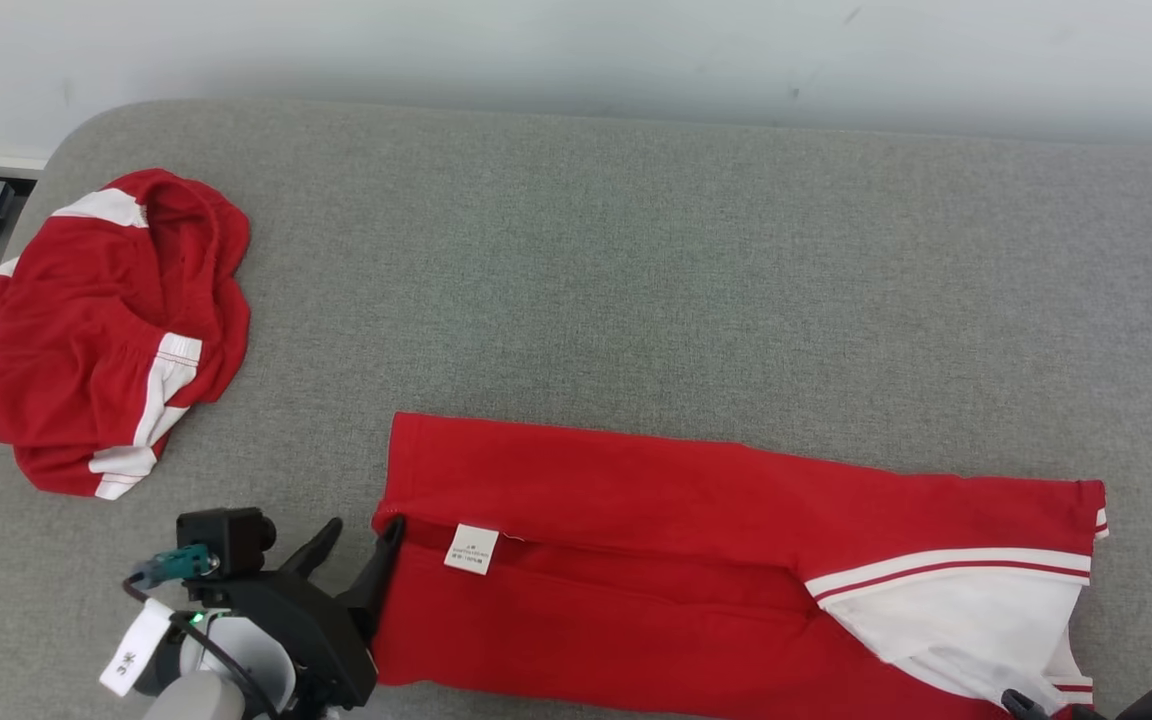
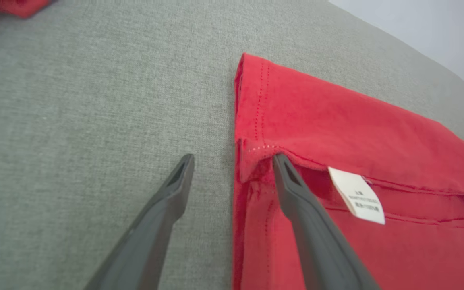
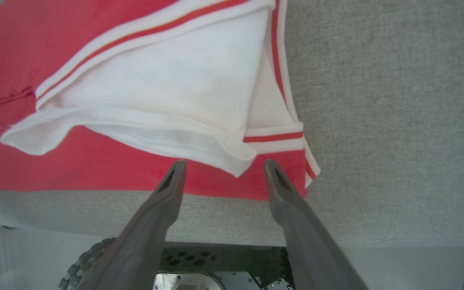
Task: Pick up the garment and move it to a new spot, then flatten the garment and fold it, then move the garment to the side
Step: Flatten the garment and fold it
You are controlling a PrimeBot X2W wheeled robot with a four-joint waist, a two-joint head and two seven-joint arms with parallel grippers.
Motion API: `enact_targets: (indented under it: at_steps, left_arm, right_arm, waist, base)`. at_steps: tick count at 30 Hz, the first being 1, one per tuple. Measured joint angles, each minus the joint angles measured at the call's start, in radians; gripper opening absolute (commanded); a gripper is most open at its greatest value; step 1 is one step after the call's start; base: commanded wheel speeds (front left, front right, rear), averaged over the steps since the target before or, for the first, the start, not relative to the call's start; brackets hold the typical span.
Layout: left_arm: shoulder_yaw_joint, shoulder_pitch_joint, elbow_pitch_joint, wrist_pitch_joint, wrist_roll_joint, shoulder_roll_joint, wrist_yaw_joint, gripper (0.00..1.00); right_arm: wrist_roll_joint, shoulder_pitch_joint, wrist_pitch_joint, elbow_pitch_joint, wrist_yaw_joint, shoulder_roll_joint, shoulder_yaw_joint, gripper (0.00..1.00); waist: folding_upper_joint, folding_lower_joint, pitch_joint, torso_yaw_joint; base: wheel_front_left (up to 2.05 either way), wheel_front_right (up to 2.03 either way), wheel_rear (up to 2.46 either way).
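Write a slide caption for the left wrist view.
Open left claw straddles the edge of the folded red garment, beside its white label.

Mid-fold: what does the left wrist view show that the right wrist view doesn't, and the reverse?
Left wrist view: the white care label, the garment corner, the left tool open astride its edge. Right wrist view: the white striped panel, the right tool open at the near hem, a wheel below the table. Shared: red garment on grey table.
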Motion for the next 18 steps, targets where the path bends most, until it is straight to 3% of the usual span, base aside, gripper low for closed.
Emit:
enact_targets:
  at_steps: [7,18]
  left_arm:
    - [0.035,0.026,-0.026,-0.030,0.005,0.049,0.035,1.00]
    - [0.057,0.024,-0.165,-0.191,0.092,0.059,0.088,1.00]
  right_arm:
    - [-0.056,0.021,-0.001,-0.001,-0.007,-0.024,-0.017,1.00]
    - [-0.165,-0.128,-0.164,0.014,-0.020,0.001,-0.054,1.00]
  waist:
    - [0.0000,0.0000,-0.015,0.000]
    - [0.0001,0.0000,-0.058,-0.001]
  base:
    - [0.00,0.00,0.00]
    - [0.00,0.00,0.00]
